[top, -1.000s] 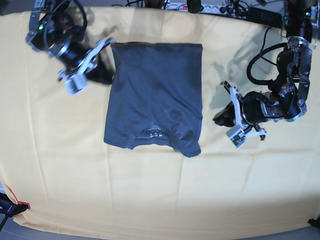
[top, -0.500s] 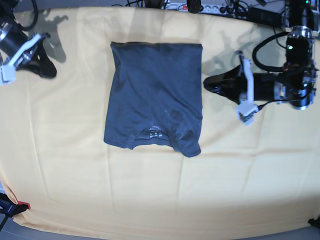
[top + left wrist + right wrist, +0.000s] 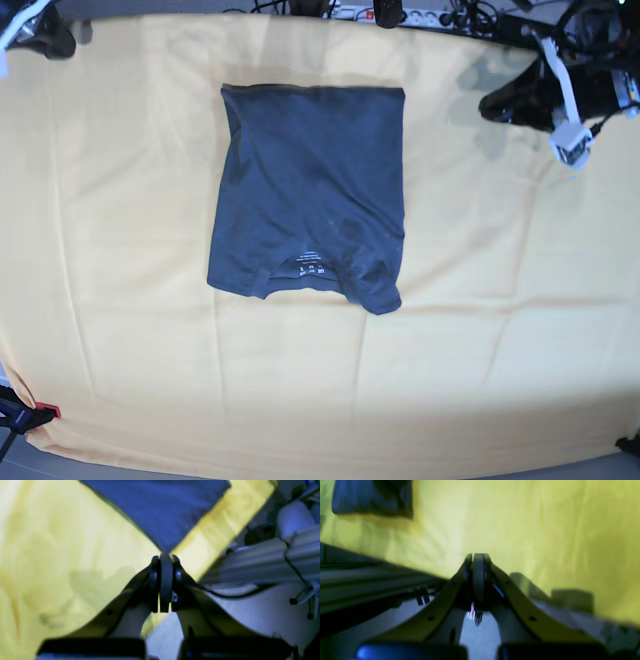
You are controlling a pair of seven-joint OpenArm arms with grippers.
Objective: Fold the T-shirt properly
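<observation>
The dark slate-blue T-shirt (image 3: 310,195) lies folded into a rough rectangle on the pale yellow tablecloth (image 3: 110,260), its neck label facing the near side. My left gripper (image 3: 490,102) hangs over the far right corner, shut and empty, well off the shirt. In the left wrist view the left gripper (image 3: 166,556) points at a corner of the T-shirt (image 3: 160,510). My right gripper (image 3: 60,44) sits at the far left corner, mostly cut off by the frame. The right wrist view shows the right gripper (image 3: 477,555) shut and empty, with the T-shirt (image 3: 372,497) far off.
A power strip (image 3: 400,14) and cables run along the far table edge. A red clamp (image 3: 30,412) holds the cloth at the near left corner. An aluminium rail (image 3: 262,562) lies beyond the table edge in the left wrist view.
Both arms have pulled back from beside the shirt toward the far corners, left arm to the far right, right arm to the far left. The T-shirt has not moved.
</observation>
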